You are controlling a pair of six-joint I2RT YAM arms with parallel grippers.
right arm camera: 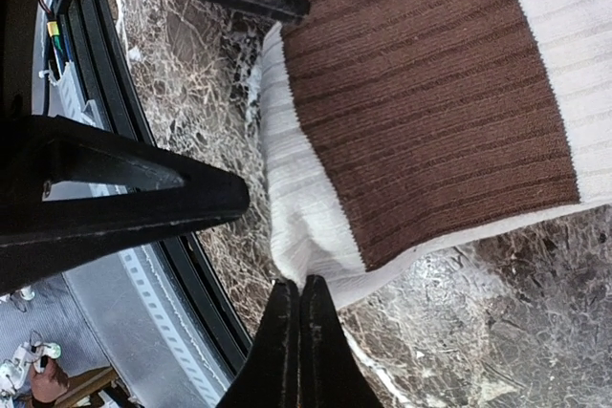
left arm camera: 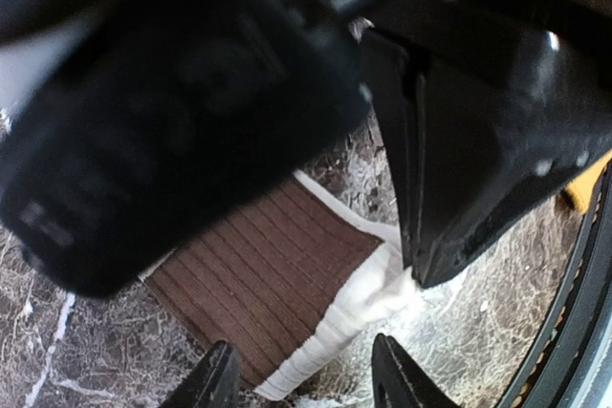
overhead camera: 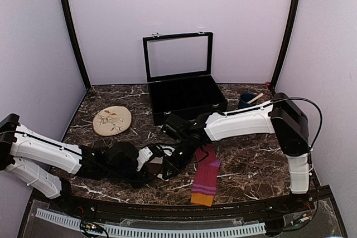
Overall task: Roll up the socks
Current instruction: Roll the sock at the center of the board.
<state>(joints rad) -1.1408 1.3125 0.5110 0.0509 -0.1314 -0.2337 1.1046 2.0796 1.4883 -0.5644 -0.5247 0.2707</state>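
Left gripper (left arm camera: 304, 381) is found released, its fingers standing apart over the ribbed end of the cream sock (right arm camera: 421, 112). Right gripper (right arm camera: 299, 295) is clenched, its tips touching that sock's white edge; whether fabric is pinched cannot be told. The cream sock is laid flat on the tabletop (overhead camera: 251, 154) by the near edge, left of centre. It is mostly covered by both grippers in the top view, so its long axis cannot be judged. The striped sock (overhead camera: 205, 178) is laid just to its right, long axis running far to near, orange cuff toward the near edge. A black box (overhead camera: 187, 100) is stood open at the far edge, a floral disc (overhead camera: 112, 121) to its left.
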